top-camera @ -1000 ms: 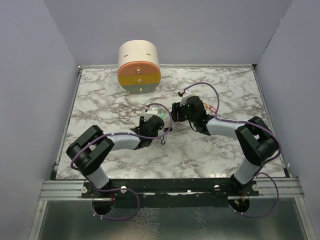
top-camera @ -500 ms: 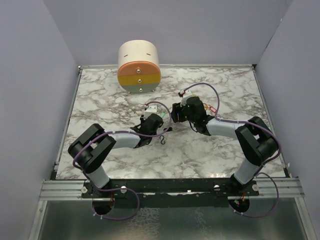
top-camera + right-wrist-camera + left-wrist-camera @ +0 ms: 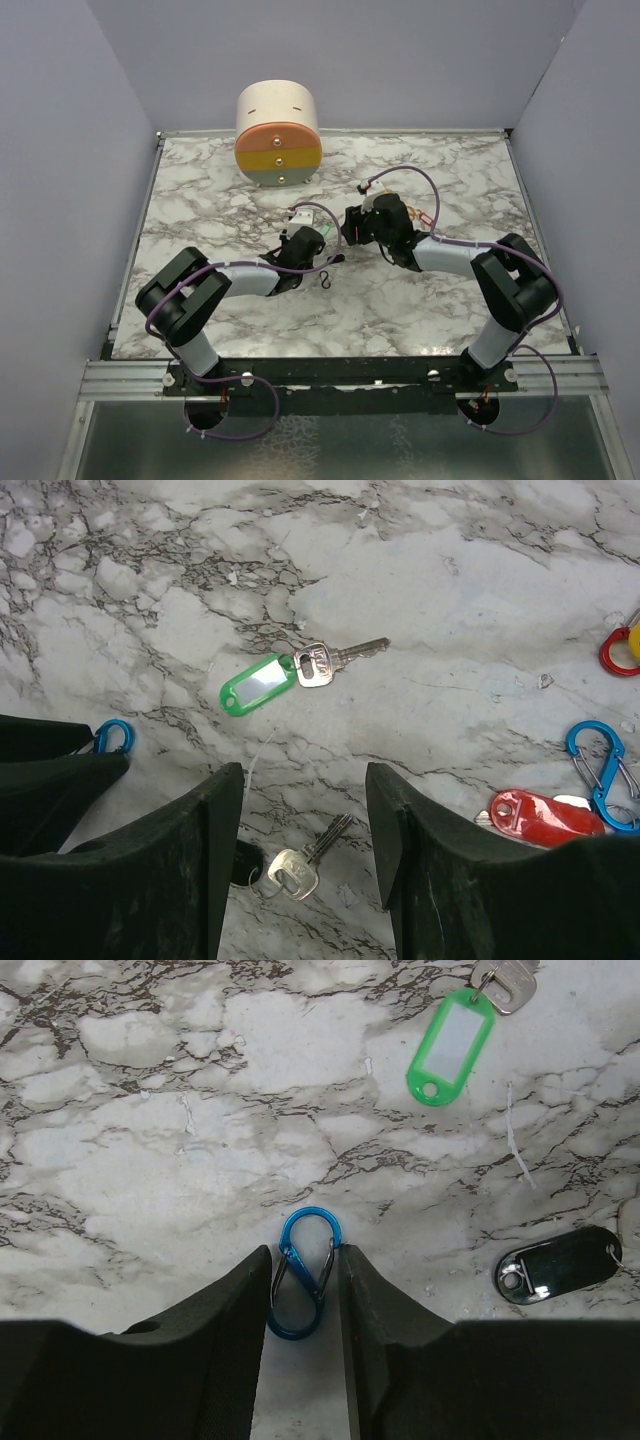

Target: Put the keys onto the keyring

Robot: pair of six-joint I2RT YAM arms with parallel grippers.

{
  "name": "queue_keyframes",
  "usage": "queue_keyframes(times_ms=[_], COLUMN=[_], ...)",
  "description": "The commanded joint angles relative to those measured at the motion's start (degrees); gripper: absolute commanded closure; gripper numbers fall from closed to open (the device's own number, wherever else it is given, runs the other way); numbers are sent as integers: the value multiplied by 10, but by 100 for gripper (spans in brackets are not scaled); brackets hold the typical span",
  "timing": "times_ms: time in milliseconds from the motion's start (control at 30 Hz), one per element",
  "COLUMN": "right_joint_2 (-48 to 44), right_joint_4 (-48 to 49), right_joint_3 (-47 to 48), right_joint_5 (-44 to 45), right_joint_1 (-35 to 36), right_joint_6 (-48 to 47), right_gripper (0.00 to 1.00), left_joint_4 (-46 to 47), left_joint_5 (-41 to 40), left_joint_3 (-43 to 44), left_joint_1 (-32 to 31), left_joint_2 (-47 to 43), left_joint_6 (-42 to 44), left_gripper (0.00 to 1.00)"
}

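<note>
In the left wrist view a small blue oval clip [image 3: 303,1278] lies on the marble between my left gripper's [image 3: 303,1256] fingers, which have closed in to its width and touch its sides. A silver key on a green tag [image 3: 450,1045] lies ahead to the right, and a black tag [image 3: 558,1263] lies at the right. My right gripper [image 3: 303,780] is open above a silver key [image 3: 295,865] on that black tag. The green-tagged key [image 3: 270,680], a red-tagged key [image 3: 545,815] and a second blue clip [image 3: 605,770] lie around it. A yellow tag shows only at the frame edge.
A round cream drawer unit [image 3: 278,135] with orange, yellow and grey fronts stands at the back left. A small dark clip [image 3: 325,281] lies near the left arm. A red ring [image 3: 618,652] lies at the far right. Both grippers [image 3: 312,238] [image 3: 352,222] are close together mid-table.
My left gripper has moved a little away from its base, over the blue clip. The right arm has not moved.
</note>
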Motion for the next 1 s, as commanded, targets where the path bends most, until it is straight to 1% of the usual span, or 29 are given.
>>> queue_keyframes(times_ms=[0, 133, 400, 467, 667, 833, 967], right_joint_2=[-19, -19, -20, -20, -1, 43, 78], right_joint_4=[2, 2, 2, 2, 12, 11, 1], right_joint_3=[-7, -7, -7, -7, 0, 41, 76], right_joint_5=[15, 16, 16, 15, 2, -14, -10], right_joint_1=[3, 3, 3, 3, 3, 3, 3], right_joint_6=[-6, -6, -6, -7, -13, -2, -6], right_gripper=[47, 47, 47, 47, 47, 48, 48], left_joint_4=[-24, -21, -18, -17, -25, -40, -52], left_joint_5=[26, 30, 36, 39, 39, 37, 34], left_joint_3=[-20, -25, -27, -27, -19, -6, -2], left_joint_1=[1, 2, 4, 4, 4, 4, 4], left_joint_2=[-3, -4, -3, -5, -9, -36, -63], left_joint_6=[-5, -5, -2, -1, 1, 6, 9], left_gripper=[68, 86, 98, 100, 100, 100, 100])
